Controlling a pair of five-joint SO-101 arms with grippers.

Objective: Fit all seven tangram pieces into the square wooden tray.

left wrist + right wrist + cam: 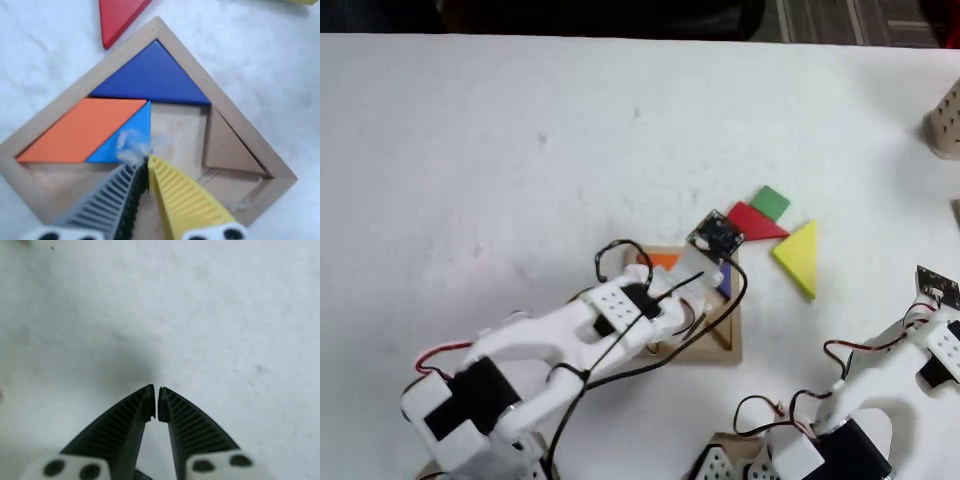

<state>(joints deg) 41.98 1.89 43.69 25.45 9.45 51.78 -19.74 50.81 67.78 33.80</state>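
The square wooden tray [262,150] holds a dark blue triangle [152,75], an orange parallelogram [82,130], a small light blue triangle [127,140] and a wood-coloured triangle [225,145]. My left gripper [146,162] is shut with nothing in it, tips at the light blue triangle's lower corner. In the high view the left arm [620,320] covers most of the tray [725,350]. Outside it lie a red triangle [755,222], a green square [770,202] and a yellow triangle [800,257]. My right gripper [155,402] is shut over bare white table.
The right arm [920,350] sits at the lower right of the table. A wooden pegged block [945,120] stands at the right edge. Another wooden item [730,445] lies at the front between the arm bases.
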